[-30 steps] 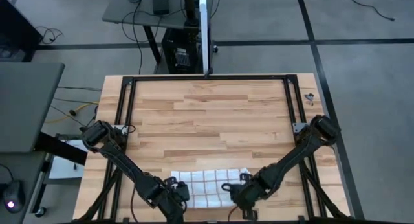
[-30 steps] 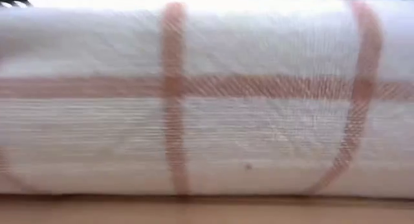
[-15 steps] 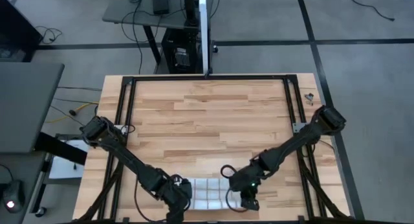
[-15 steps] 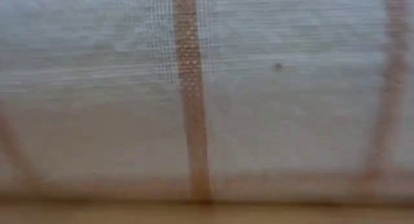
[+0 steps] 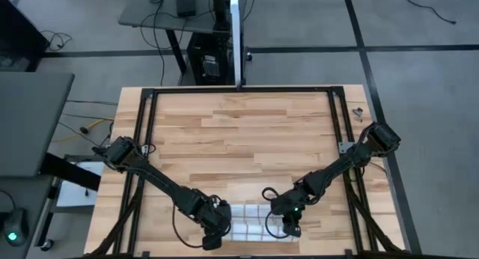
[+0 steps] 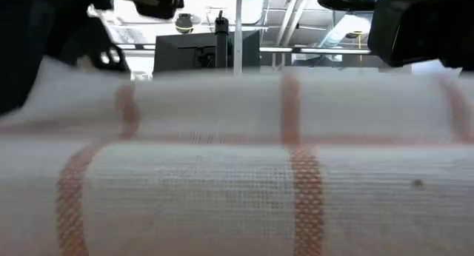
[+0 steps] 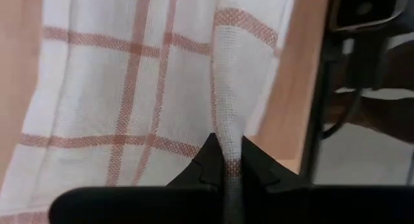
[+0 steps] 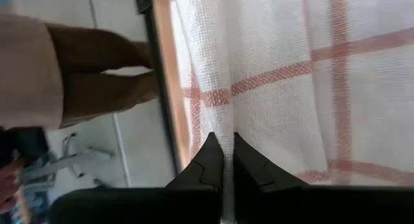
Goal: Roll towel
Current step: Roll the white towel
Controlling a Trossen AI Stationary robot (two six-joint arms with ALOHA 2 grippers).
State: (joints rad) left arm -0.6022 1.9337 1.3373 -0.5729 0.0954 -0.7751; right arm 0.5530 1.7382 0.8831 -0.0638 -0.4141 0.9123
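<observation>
high view shows both dark arms stretched low across the wooden table (image 5: 247,132) toward its near edge, each running diagonally inward from its base at a side of the table, so the two forearms form a shallow v. the towel (image 5: 253,223) lies between the two wrists as a narrow white band with reddish-brown grid lines, close to the near edge of the table and roughly centred between the arms. the left gripper (image 5: 217,230) sits at the band's left end with its wrist bent down over the cloth, and the right gripper (image 5: 290,224) sits at the band's right end, also tipped downward. from the left wrist view, the left gripper (image 7: 225,164) has its two dark fingers pressed together on a raised fold of the towel (image 7: 149,88), the pinched ridge of cloth running away from the fingertips while the rest spreads flat on the wood. from the right wrist view, the right gripper (image 8: 223,160) is likewise closed narrowly on a ridge of the towel (image 8: 291,88) right beside the table's edge, with a person's legs in brown trousers (image 8: 97,68) standing on the floor beyond. low view is filled by the towel (image 6: 237,174) close to the lens, bulging like a rounded fold or roll, though it is too near to tell how many layers it has; dark parts of the arms show at the upper corners.
</observation>
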